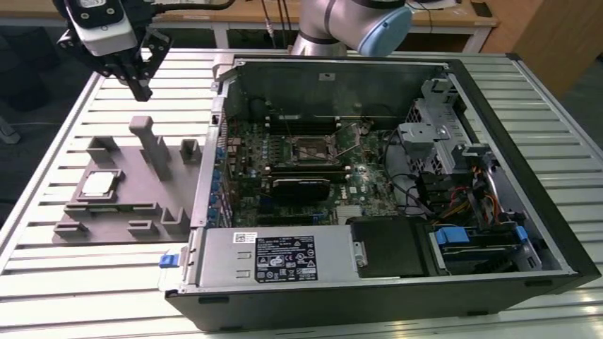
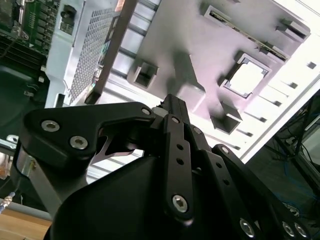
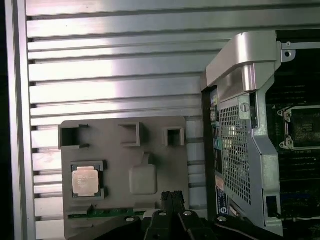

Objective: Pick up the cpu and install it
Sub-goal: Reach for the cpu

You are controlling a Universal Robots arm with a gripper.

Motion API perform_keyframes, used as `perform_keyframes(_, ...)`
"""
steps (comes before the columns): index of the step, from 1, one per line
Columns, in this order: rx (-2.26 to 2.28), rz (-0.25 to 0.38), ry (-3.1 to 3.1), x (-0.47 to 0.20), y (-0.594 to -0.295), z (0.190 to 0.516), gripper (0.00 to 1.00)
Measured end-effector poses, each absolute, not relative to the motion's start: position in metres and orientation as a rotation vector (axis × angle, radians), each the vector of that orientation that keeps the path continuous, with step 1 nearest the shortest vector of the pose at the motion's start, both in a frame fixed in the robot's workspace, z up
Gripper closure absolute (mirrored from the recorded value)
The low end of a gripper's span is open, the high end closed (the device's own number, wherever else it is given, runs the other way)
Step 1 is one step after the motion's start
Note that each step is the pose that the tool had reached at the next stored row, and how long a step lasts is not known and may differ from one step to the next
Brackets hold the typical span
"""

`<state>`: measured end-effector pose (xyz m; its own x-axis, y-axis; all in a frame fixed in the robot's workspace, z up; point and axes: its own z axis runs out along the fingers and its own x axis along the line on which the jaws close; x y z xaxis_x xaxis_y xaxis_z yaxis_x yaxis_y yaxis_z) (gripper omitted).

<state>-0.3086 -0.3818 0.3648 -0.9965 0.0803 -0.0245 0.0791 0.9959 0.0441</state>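
The cpu (image 1: pixel 97 185) is a small silvery square lying flat in a recess of the grey fixture tray (image 1: pixel 132 212), at the exterior view's left. In both wrist views the cpu (image 3: pixel 85 181) (image 2: pixel 247 79) rests in its pocket on the tray (image 3: pixel 125 165) (image 2: pixel 165 45). My gripper (image 1: pixel 141 90) hangs well above the tray's far end, apart from the cpu, with its fingers together and nothing held. Its fingertips (image 3: pixel 172 196) (image 2: pixel 172 102) show closed in both wrist views. The motherboard's socket (image 1: pixel 311 147) (image 3: pixel 305 131) lies inside the open computer case.
The open case (image 1: pixel 490 212) fills the middle and right of the slatted metal table (image 1: pixel 56 282). A black heatsink block (image 1: pixel 301 187), the power supply (image 1: pixel 273 258) and drive bays (image 1: pixel 452 162) sit inside. A tall grey post (image 1: pixel 143 134) rises from the tray.
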Motion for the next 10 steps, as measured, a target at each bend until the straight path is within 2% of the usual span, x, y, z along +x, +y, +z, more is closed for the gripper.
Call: perform_keyframes(10, 0.127, 0.065, 3.112, -0.327, -0.376, 0.359, 0.89)
